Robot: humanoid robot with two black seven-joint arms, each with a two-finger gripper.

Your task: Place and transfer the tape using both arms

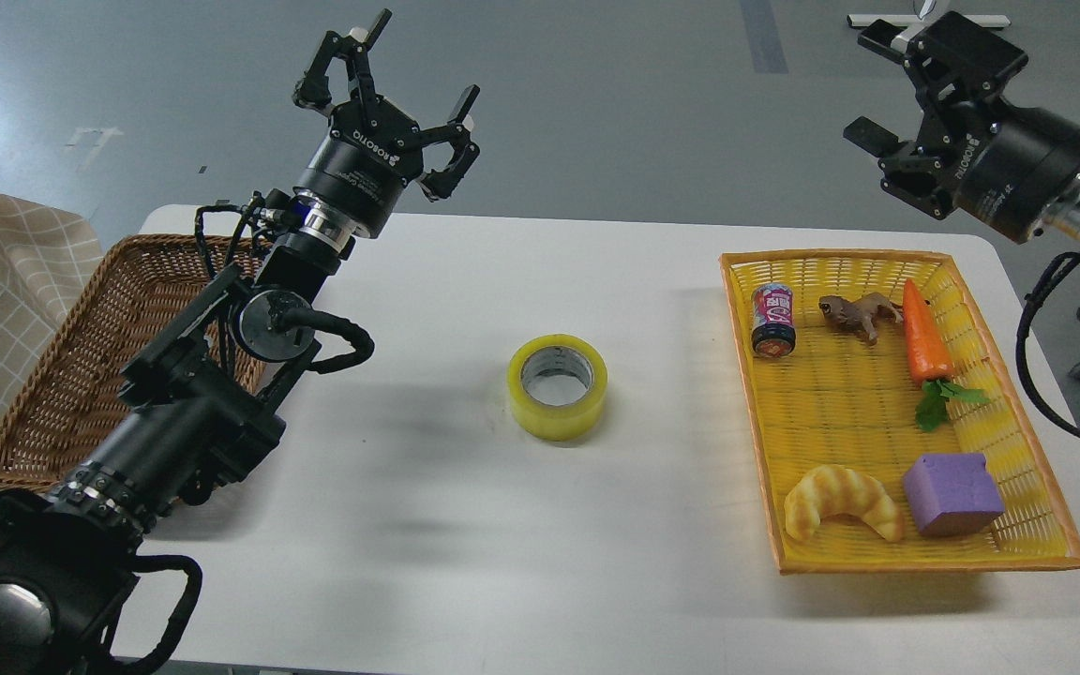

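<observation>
- Two arms in view, nearest parts at lower left: left arm rises from the bottom corner toward its end effector; right arm enters at upper right.
- Yellow tray [1018, 561] on the table [409, 562], below and a bit left of the right end effector; holds five things, one of each: croissant [842, 502] and purple block [952, 492] at the near end, carrot [929, 337], small can [772, 319] and brown toy animal [854, 312] at the far end (probably distractors, sorted off to one side).
- One tape [557, 386], lying flat with core hole up, alone on bare table, roughly midway between both end effectors, below each of them, touching neither. Judgement: set in the middle so either arm can reach it for the handover.
- One wicker basket [52, 375], empty as far as visible, below and left of the left end effector, partly hidden behind the left arm; likely the drop spot.
- Left end effector [385, 89]: released, fingers splayed wide, raised over the table's far edge, holding nothing.
- Right end effector [896, 89]: released too, fingers spread, holding nothing, high past the tray's far corner.
- Both are clear of the table; the pick has not begun.
</observation>
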